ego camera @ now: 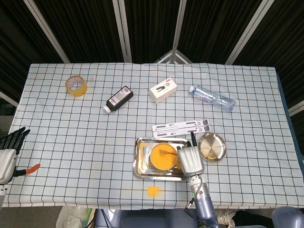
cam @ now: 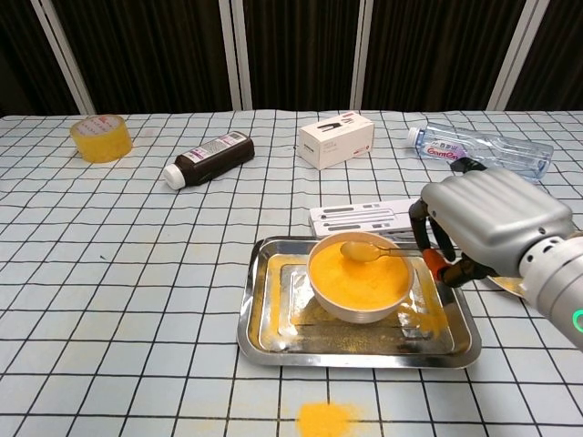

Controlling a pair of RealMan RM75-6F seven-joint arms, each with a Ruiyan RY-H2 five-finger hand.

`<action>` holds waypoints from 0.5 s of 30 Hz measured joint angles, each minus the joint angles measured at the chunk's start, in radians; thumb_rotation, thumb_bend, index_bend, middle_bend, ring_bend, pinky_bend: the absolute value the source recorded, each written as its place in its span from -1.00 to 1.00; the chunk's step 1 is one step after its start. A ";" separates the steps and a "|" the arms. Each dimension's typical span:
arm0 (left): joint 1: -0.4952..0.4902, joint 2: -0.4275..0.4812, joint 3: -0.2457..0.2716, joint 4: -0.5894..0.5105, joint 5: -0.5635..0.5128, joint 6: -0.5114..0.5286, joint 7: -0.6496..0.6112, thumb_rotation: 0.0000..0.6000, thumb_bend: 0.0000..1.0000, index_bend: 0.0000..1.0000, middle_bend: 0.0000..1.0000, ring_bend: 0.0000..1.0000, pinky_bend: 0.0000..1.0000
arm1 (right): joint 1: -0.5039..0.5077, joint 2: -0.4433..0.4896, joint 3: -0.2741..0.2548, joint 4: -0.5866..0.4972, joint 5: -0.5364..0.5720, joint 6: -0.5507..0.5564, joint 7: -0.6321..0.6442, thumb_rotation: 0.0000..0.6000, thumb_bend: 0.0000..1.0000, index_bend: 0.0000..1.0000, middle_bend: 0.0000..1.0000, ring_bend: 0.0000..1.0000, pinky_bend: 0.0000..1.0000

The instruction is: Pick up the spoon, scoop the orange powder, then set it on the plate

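Observation:
My right hand (cam: 492, 223) (ego camera: 191, 159) grips the handle of a clear plastic spoon (cam: 369, 250) (ego camera: 167, 152). The spoon's scoop carries orange powder and hovers just above the far rim of a bowl of orange powder (cam: 360, 278) (ego camera: 163, 157). That bowl stands in a steel tray (cam: 264, 319) (ego camera: 139, 164). A small round metal plate (ego camera: 212, 147) lies just right of the tray, mostly hidden behind the hand in the chest view. My left hand (ego camera: 8, 151) rests at the table's left edge, fingers apart, holding nothing.
Spilled orange powder (cam: 325, 420) (ego camera: 152, 191) lies near the front edge. A flat white stand (ego camera: 180, 128), a white box (ego camera: 163, 90), a dark bottle (ego camera: 118, 99), a tape roll (ego camera: 76, 85) and a water bottle (ego camera: 212, 97) lie farther back. The left hand's thumb has an orange tip.

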 measured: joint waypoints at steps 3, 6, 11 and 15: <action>0.000 0.000 0.000 0.000 0.000 0.000 0.000 1.00 -1.00 -1.00 -1.00 -1.00 -1.00 | -0.002 0.006 -0.003 -0.014 -0.005 0.000 -0.001 1.00 0.22 0.63 0.45 -0.29 -1.00; 0.000 0.000 0.000 0.000 0.002 0.001 0.000 1.00 -1.00 -1.00 -1.00 -1.00 -1.00 | -0.004 0.014 -0.011 -0.030 -0.017 0.001 -0.005 1.00 0.23 0.65 0.46 -0.29 -1.00; 0.001 0.000 0.000 -0.001 0.001 0.002 0.001 1.00 -1.00 -1.00 -1.00 -1.00 -1.00 | 0.002 0.029 -0.034 -0.034 -0.070 0.003 -0.031 1.00 0.27 0.66 0.49 -0.27 -1.00; 0.002 0.000 0.001 -0.002 0.001 0.004 0.003 1.00 -1.00 -1.00 -1.00 -1.00 -1.00 | 0.014 0.044 -0.068 -0.010 -0.151 0.000 -0.072 1.00 0.28 0.68 0.51 -0.25 -1.00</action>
